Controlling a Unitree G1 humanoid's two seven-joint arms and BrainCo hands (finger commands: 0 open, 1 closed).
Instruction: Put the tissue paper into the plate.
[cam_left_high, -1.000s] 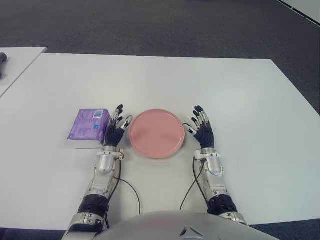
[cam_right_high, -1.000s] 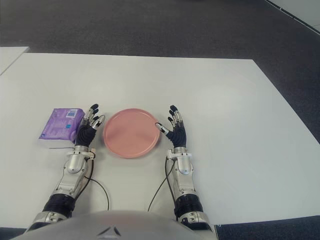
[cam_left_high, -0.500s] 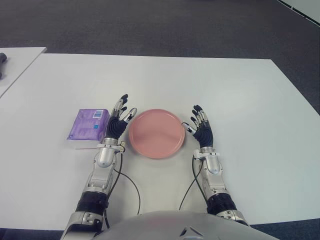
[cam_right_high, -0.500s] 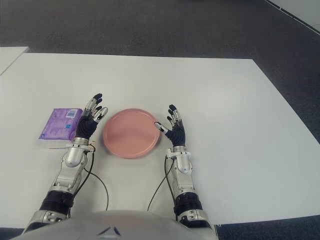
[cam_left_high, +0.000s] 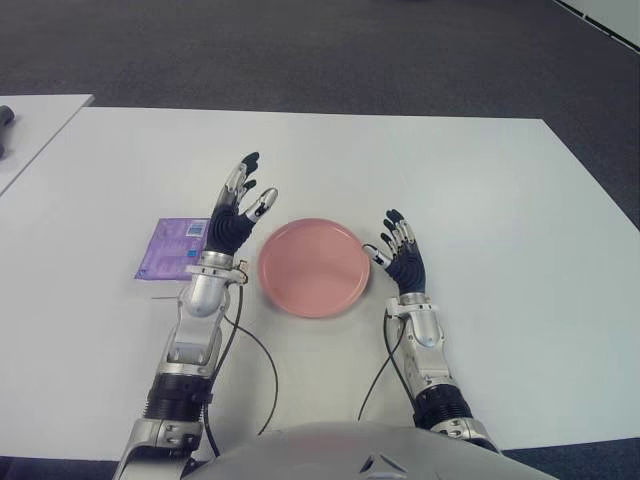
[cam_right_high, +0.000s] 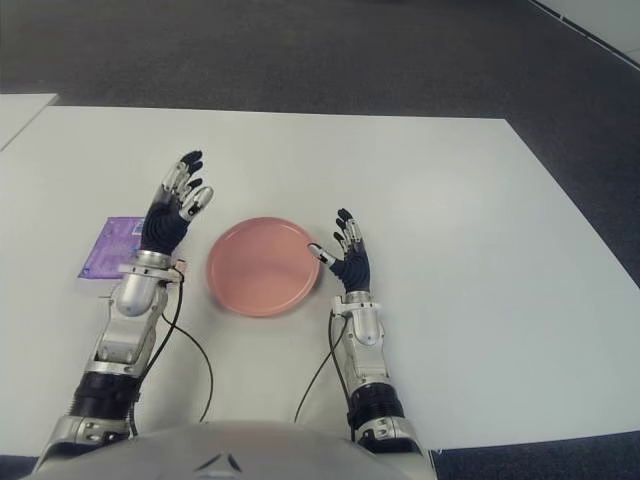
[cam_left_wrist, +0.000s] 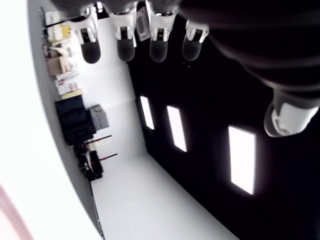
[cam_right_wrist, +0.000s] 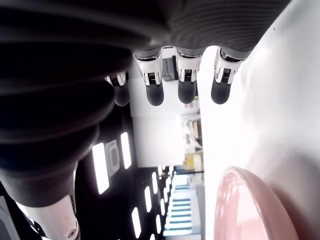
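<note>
Left hand (cam_left_high: 236, 213), fingers spread and empty, raised between purple tissue pack (cam_left_high: 170, 246) and pink plate (cam_left_high: 313, 266); right hand (cam_left_high: 401, 258) open beside plate.

Head stereo pair looks fwd/down, both share table (cam_left_high: 480, 180) and plate (cam_left_high: 313, 267). Wrist cams sit close behind own fingers, facing outward.

**Even overhead light, harsh contrast at the wrists**

The matte white table (cam_left_high: 480, 200) is evenly lit, shadows faint. Both wrist views are blurred up close, nearly black around glaring rectangular ceiling lights (cam_left_wrist: 242, 159), with the table blown out white.
</note>
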